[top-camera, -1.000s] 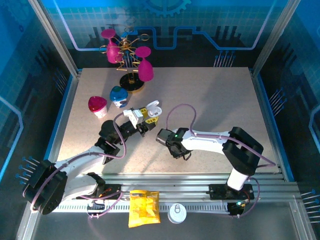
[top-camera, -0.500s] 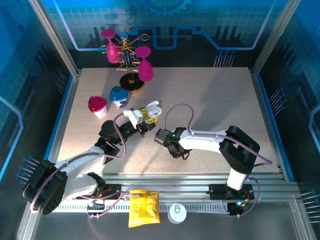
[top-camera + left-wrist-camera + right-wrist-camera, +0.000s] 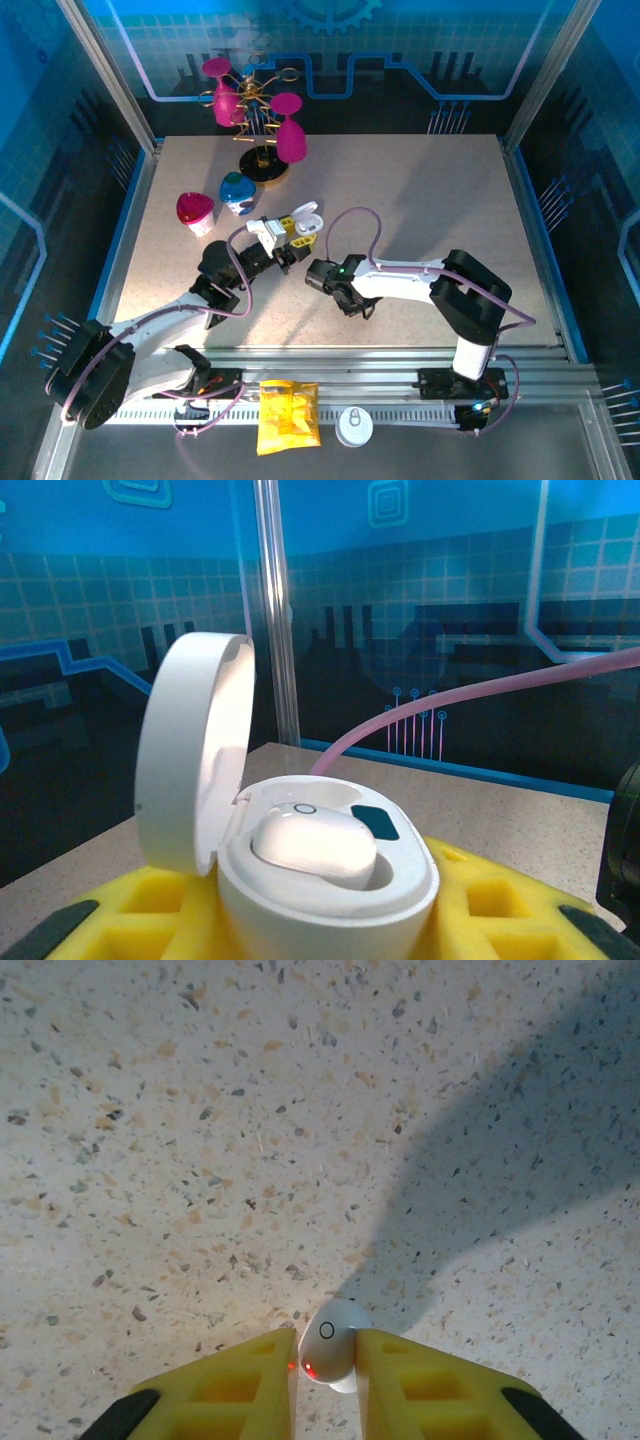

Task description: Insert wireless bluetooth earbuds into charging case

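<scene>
My right jaws, around a white earbud on the table, have drifted slightly left since a second ago, nearer the charging case (image 3: 306, 218), which sits unmoved in my left jaws near the middle of the table (image 3: 420, 200). The earbud's long axis runs along my yellow fingers (image 3: 235, 1385), rounded end pointing out toward the table. Right jaws stand narrowly apart, not yet pinching it; left jaws clasp the case upright, lid (image 3: 190, 750) open, second earbud (image 3: 312, 845) seated inside.

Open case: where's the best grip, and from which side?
Probably the lower shell of the case, pinched across its rounded flanks below the rim, approaching from the base side. The lid stands open at the hinge and the free slot faces up, so that grip should leave both unblocked.
</scene>
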